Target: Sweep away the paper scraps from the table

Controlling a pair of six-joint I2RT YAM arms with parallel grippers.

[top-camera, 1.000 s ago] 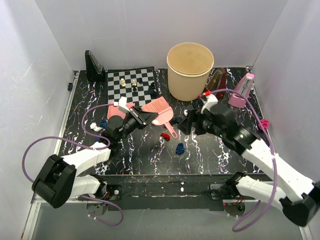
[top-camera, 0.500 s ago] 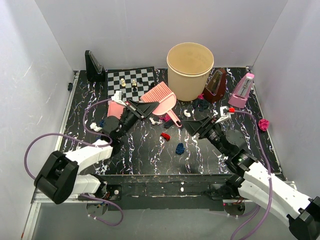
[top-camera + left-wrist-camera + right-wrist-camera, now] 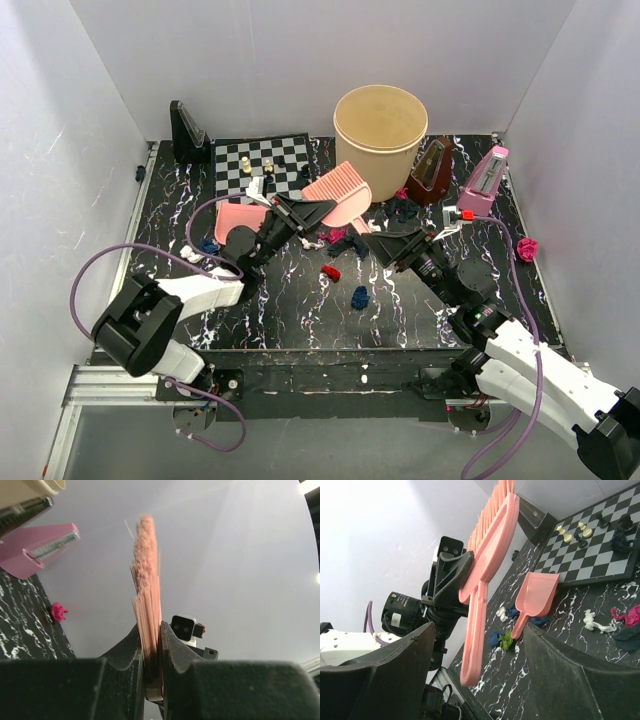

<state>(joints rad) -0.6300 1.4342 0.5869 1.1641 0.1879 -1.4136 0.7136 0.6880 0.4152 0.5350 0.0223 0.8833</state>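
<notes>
Top view: over the middle of the table (image 3: 300, 320), the left gripper (image 3: 298, 212) is clamped on a pink brush (image 3: 340, 188), which it holds raised. The right gripper (image 3: 382, 245) stands just right of it, fingers apart. Among the paper scraps, a red scrap (image 3: 331, 272) and a dark blue scrap (image 3: 360, 296) lie toward the near edge. A magenta scrap (image 3: 527, 248) lies by the right edge. A pink dustpan (image 3: 240, 218) lies near the chessboard (image 3: 262, 160), and a bucket (image 3: 380, 130) stands at the far edge.

Left wrist: both fingers (image 3: 125, 652) pinch the brush at the base of its bristles. The magenta scrap (image 3: 58, 611) sits below a pink metronome (image 3: 35, 547).

Right wrist: the fingers (image 3: 380, 675) are wide apart, and the brush handle (image 3: 472, 630) hangs before the gap. Whether they touch, I cannot tell. Blue and green scraps (image 3: 501, 640) touch the dustpan's handle.
</notes>
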